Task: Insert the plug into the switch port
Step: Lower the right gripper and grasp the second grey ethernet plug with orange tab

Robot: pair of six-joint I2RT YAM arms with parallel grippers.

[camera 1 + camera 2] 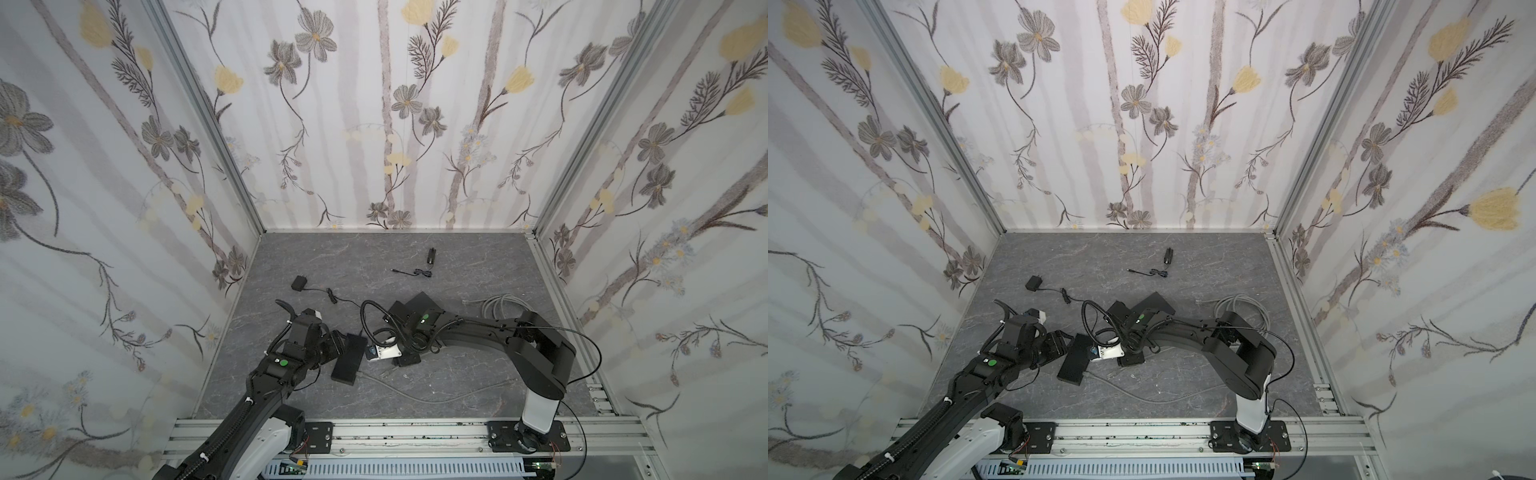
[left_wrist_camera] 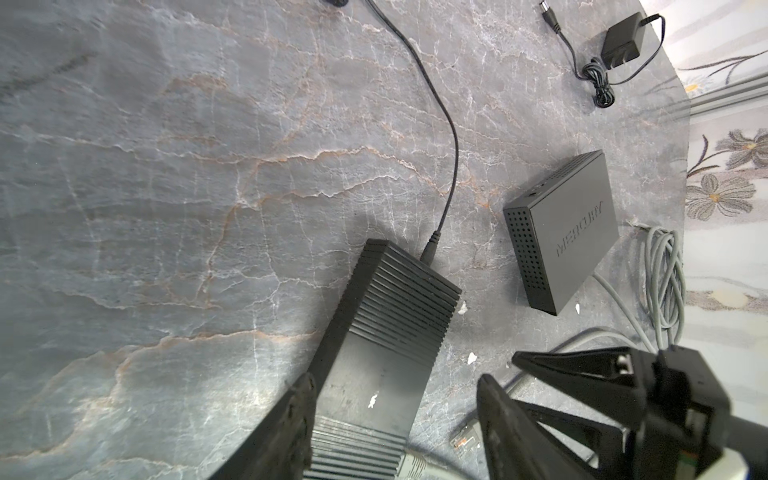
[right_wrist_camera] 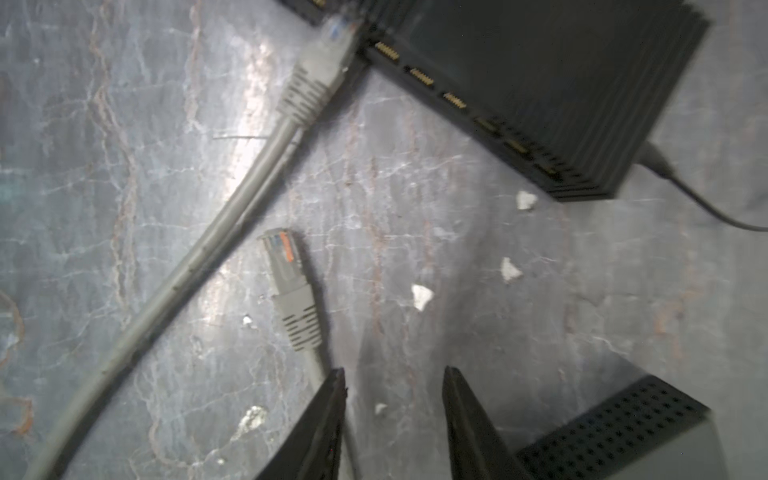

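A: Start at the right claw point(image 3: 394, 370): jaws parted, nothing between them; the grey cable point(image 3: 318, 363) runs under one finger, ungripped as far as shows.
B: And the plug point(image 3: 286, 270)?
A: Loose on the marble table point(image 3: 124, 166), just ahead of that claw, nose aimed toward the switch point(image 3: 540, 75) yet apart from it; I judge it lies ready for pick-up.
B: The left claw point(image 2: 395, 378)?
A: Spread wide astride the switch; one finger against its side, a gap at the other; probably bracing it so an insertion push won't slide it; in both top views the switch sits lower centre of the frame.
B: What's in the ports point(image 3: 453, 99)?
A: The port one in from an end seems to hold a second grey plug point(image 3: 328, 41); the rest show bare gold contacts; a power lead point(image 2: 453, 145) enters the end farthest from that plug.
B: The perforated box point(image 2: 561, 232)?
A: Near the switch, not touching; whether anything is plugged in, I cannot tell.
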